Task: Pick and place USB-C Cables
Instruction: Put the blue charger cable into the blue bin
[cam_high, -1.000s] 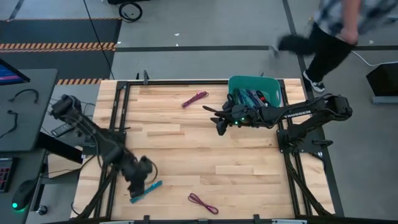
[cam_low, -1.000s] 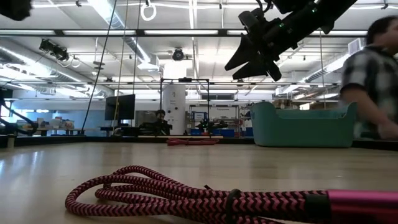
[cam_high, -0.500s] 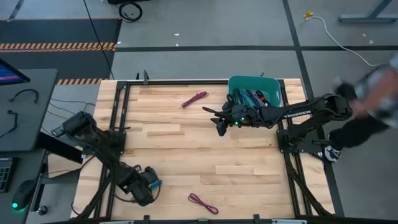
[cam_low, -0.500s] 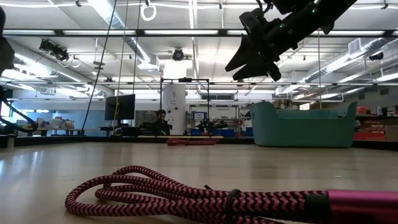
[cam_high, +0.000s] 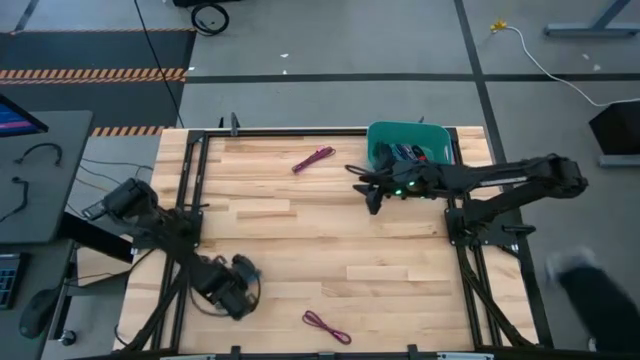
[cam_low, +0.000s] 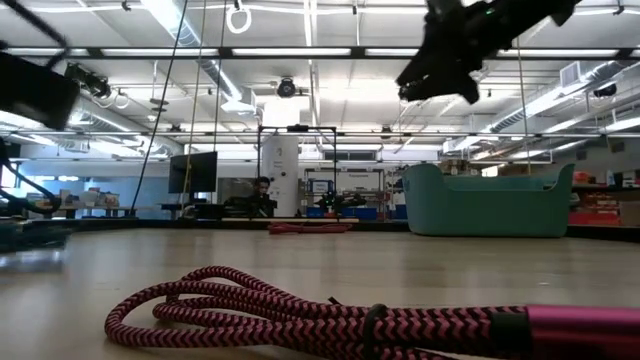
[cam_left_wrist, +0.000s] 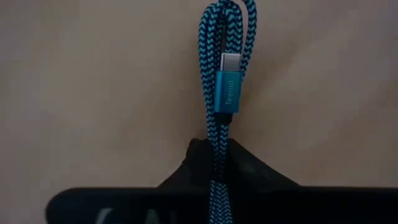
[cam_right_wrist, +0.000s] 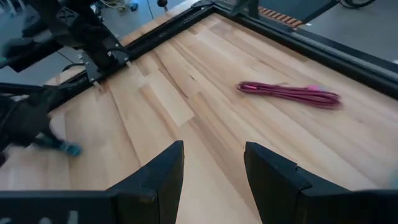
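Observation:
My left gripper (cam_high: 238, 290) is near the table's front left, shut on a teal braided cable (cam_left_wrist: 219, 81). That cable also shows in the right wrist view (cam_right_wrist: 62, 148). My right gripper (cam_high: 371, 197) hangs open and empty in the air just left of the teal bin (cam_high: 385, 132). The bin holds several cables (cam_high: 408, 153). A magenta cable (cam_high: 313, 158) lies flat on the far part of the table. A purple-pink cable (cam_high: 326, 326) lies flat near the front edge and fills the foreground of the low view (cam_low: 330, 320). My left gripper pinches the teal cable's bundled strands (cam_left_wrist: 216, 134) between its two shut fingers. The cable runs along the fingers. Its looped end and USB-C plug (cam_left_wrist: 227, 87) stick out beyond the fingertips. Whether that end is clear of the table, I cannot tell.
A black frame (cam_high: 280, 131) runs along the table's edges. The wooden top between the two arms is bare. A side desk (cam_high: 40, 170) with gear stands to the left. A blurred figure (cam_high: 590, 290) is on the floor at the lower right.
My left gripper has come down on the teal cable, which lay flat near the front left, and has taken hold of it. Most of the cable is now under the gripper. My right gripper has moved up and toward the bin. A person has walked past the table's right side.

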